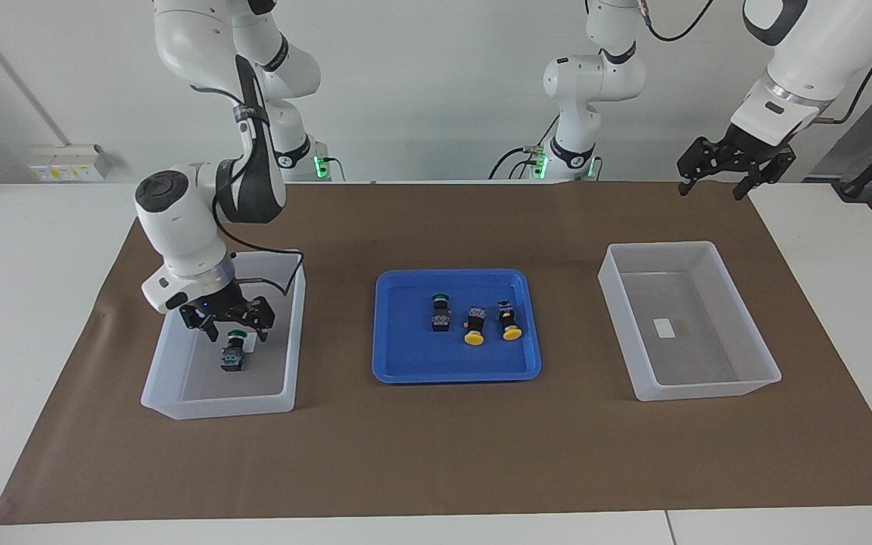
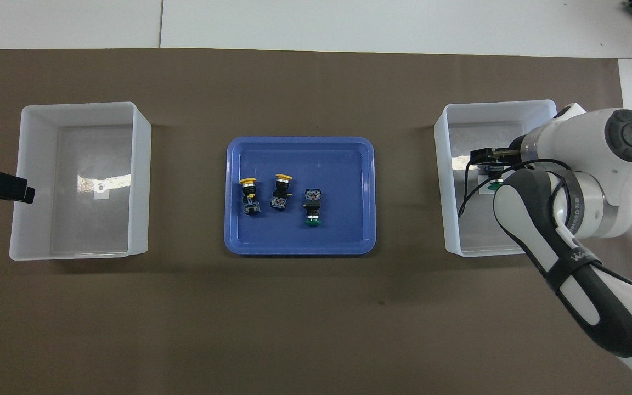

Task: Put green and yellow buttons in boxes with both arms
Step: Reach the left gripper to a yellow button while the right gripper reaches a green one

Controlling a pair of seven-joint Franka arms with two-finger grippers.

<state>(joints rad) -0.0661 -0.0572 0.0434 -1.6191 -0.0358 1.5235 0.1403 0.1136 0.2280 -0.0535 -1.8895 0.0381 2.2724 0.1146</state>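
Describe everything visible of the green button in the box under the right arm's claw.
The green button has a green round cap, a black body and a bluish-grey terminal end. It lies inside the translucent white box at the right arm's end of the table, cap toward the robots. The right claw is open just above it, inside the box; contact cannot be told.
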